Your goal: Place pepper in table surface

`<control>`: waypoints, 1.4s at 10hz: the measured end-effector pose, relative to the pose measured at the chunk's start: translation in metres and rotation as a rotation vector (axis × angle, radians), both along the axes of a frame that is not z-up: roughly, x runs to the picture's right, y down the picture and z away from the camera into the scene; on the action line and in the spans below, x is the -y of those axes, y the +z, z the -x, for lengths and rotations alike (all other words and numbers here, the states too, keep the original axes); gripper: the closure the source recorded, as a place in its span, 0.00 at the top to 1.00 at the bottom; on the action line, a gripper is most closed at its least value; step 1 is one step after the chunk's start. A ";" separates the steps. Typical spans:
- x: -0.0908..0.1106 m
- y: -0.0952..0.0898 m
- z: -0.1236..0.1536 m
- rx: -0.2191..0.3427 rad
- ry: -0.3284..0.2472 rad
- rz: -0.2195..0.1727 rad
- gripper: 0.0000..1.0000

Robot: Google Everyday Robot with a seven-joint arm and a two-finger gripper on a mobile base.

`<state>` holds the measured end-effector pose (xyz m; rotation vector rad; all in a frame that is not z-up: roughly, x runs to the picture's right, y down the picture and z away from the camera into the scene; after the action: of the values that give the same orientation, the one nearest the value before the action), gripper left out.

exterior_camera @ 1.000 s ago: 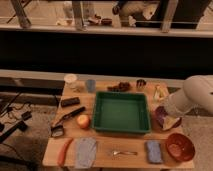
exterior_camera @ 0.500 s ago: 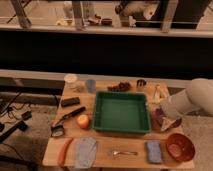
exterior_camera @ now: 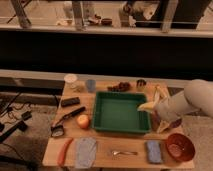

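Observation:
The pepper point(exterior_camera: 64, 151), slim and orange-red, lies on the table surface point(exterior_camera: 107, 142) at its front left corner, just left of a folded grey cloth point(exterior_camera: 86, 151). My gripper point(exterior_camera: 164, 121) is at the right side of the table, by the right rim of the green tray point(exterior_camera: 120, 112), at the end of the white arm point(exterior_camera: 187, 102) that comes in from the right. It is far from the pepper and does not touch it. A yellow banana point(exterior_camera: 149, 106) lies right by the gripper.
An apple point(exterior_camera: 83, 121) sits left of the tray. A red bowl point(exterior_camera: 180, 146), a blue sponge point(exterior_camera: 154, 151) and a fork point(exterior_camera: 122, 152) lie along the front. Cups point(exterior_camera: 71, 80), a small can point(exterior_camera: 141, 84) and dark items point(exterior_camera: 70, 101) stand at the back and left.
The arm has shifted only slightly at the right of the tray. The pepper and the other things have not moved.

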<state>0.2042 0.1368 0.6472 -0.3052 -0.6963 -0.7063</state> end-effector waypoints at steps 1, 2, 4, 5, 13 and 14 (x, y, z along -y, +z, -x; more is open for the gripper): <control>-0.002 -0.005 0.007 0.048 -0.025 0.001 0.80; -0.006 -0.015 0.017 0.112 -0.060 0.006 0.80; -0.016 -0.030 0.037 0.187 -0.101 0.034 0.80; -0.018 -0.033 0.044 0.204 -0.115 0.046 0.80; -0.018 -0.033 0.047 0.195 -0.132 0.031 0.80; -0.018 -0.033 0.056 0.201 -0.153 0.019 0.80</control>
<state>0.1481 0.1551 0.6142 -0.3098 -0.8774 -0.8840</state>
